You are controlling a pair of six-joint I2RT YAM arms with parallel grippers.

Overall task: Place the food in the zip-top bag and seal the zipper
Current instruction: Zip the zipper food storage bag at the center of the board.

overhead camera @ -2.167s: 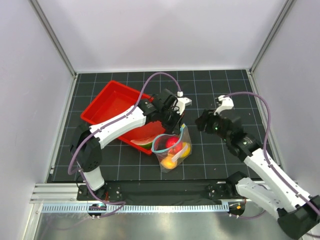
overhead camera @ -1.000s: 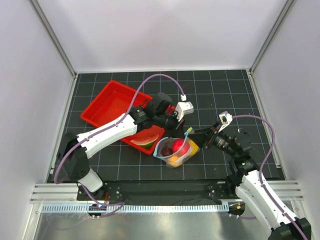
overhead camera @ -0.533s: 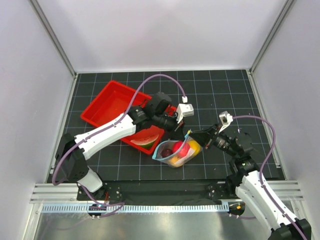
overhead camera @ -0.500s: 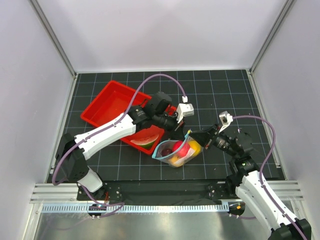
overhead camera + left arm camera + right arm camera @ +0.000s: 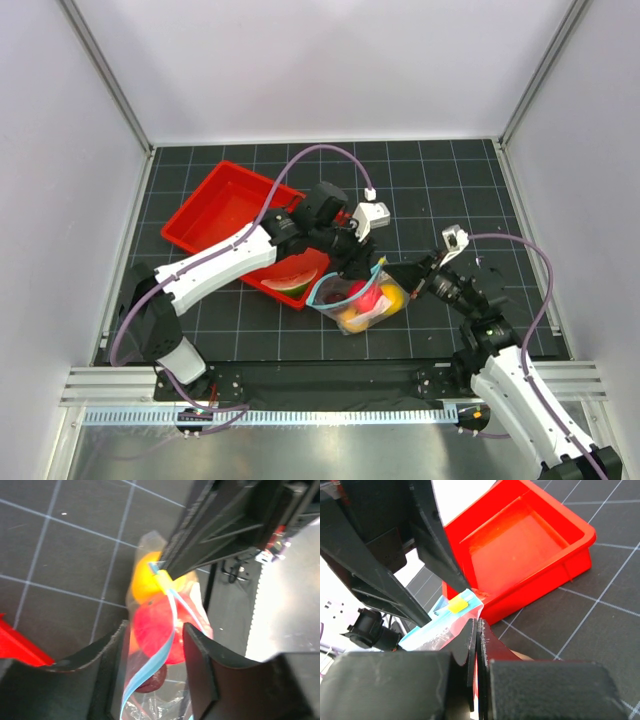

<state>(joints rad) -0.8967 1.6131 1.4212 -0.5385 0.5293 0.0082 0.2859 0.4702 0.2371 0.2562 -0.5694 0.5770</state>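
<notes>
Our left hand (image 5: 154,647) hovers, fingers apart; our right hand (image 5: 476,630) reaches toward it, fingers pinched tight.

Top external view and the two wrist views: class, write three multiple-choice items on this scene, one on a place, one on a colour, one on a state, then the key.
1. Where is the zip-top bag? A at the far left corner; B between the two grippers; C at the far right corner.
2. What colour is the zipper? A teal-blue; B red; C black.
3. How is the right gripper? A wide open; B out of view; C shut on the zipper.
Key: B, the left gripper and the right one meet at it; A, both wrist views show the strip; C, its fingers meet beside the yellow slider.
</notes>
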